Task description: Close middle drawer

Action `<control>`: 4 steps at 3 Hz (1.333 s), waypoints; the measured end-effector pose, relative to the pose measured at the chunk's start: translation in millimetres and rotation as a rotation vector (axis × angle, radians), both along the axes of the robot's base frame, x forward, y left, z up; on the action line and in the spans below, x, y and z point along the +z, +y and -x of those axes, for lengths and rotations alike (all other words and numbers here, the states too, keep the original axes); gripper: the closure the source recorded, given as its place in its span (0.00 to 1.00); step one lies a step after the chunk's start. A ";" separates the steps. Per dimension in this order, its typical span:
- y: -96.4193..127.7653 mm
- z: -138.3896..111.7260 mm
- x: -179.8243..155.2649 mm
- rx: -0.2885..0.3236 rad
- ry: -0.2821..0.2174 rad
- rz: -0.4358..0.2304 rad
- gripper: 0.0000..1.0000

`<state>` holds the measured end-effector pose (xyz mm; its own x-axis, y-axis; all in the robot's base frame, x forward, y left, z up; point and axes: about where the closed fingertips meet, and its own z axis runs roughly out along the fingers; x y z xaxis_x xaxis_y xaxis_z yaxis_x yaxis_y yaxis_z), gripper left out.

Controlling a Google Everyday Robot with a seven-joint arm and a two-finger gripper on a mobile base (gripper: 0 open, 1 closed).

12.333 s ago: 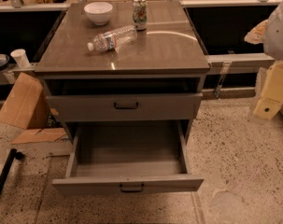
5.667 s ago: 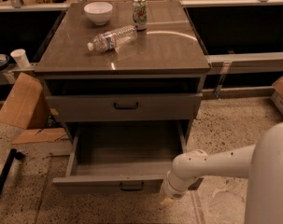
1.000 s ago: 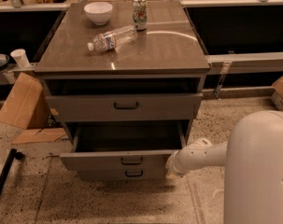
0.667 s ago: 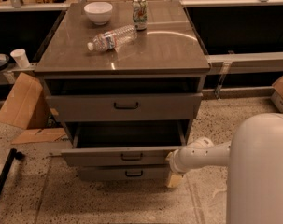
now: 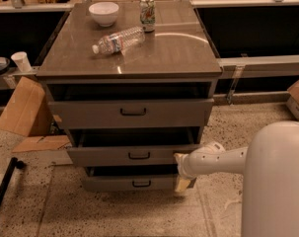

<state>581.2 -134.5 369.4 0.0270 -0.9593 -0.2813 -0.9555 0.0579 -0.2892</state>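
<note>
Middle drawer sits in the cabinet between two others and stands out slightly, with a dark gap above its front. Gripper is at the right end of that front; contact unclear, and it is mostly open, though whether it is closing cannot be told. Bowl, can and lying bottle on top.

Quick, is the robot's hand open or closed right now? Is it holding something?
Gripper: mostly open; cannot tell if it is closing. It is low at the right end of the middle drawer front, with nothing seen held.
</note>
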 end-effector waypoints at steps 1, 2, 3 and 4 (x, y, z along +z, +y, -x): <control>1.3 -24.3 10.0 0.008 -0.046 -0.021 0.50; -6.9 -41.0 10.2 0.002 -0.071 -0.033 0.73; -18.6 -57.3 3.3 -0.013 -0.076 -0.044 0.62; -23.5 -64.1 0.6 -0.019 -0.076 -0.048 0.38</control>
